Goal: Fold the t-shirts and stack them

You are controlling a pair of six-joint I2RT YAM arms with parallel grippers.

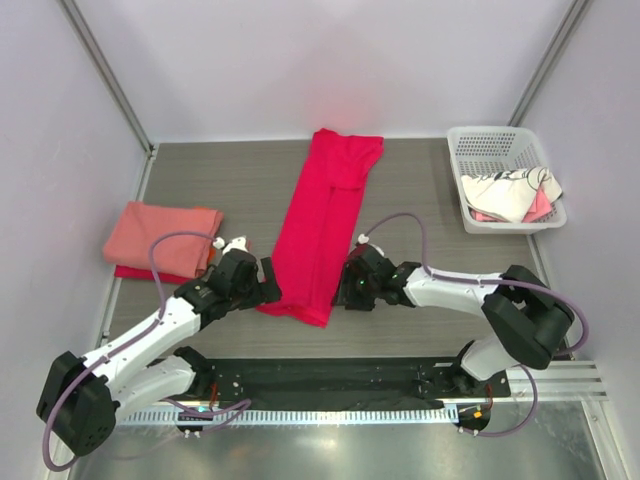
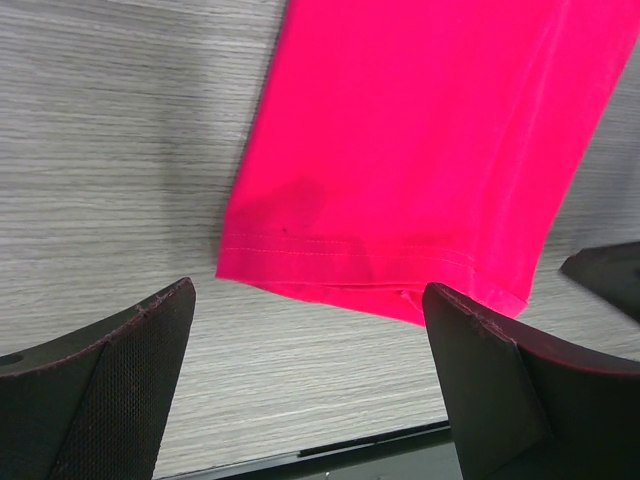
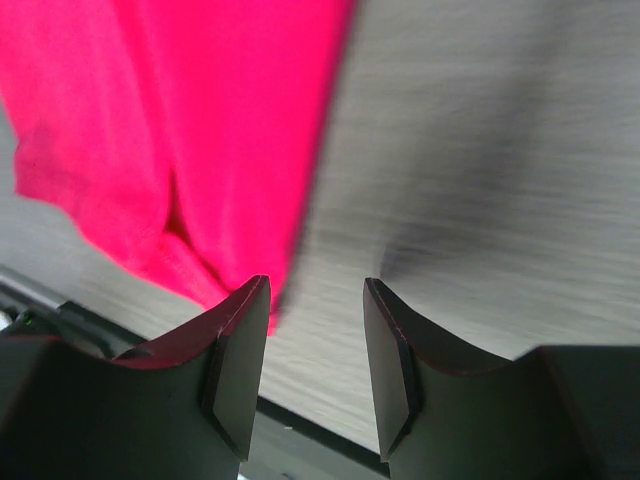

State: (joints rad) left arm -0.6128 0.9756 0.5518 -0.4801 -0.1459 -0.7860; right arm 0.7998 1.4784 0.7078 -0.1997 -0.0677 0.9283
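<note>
The bright crimson t-shirt (image 1: 325, 215) lies folded lengthwise into a long strip down the middle of the table, its hem end nearest the arms. My left gripper (image 1: 272, 287) sits just left of that near end, wide open. In the left wrist view the crimson t-shirt's hem (image 2: 400, 150) lies just beyond the left gripper (image 2: 308, 300), with bare table between the fingers. My right gripper (image 1: 346, 285) is just right of the same end, partly open and empty. In the right wrist view the crimson t-shirt (image 3: 180, 120) lies beside the left finger of the right gripper (image 3: 316, 285).
A folded salmon-pink t-shirt (image 1: 160, 235) rests on a red one (image 1: 135, 272) at the left edge. A white lattice basket (image 1: 482, 145) at the back right holds a white dark-printed t-shirt (image 1: 510, 190). A black rail (image 1: 320, 380) runs along the near edge.
</note>
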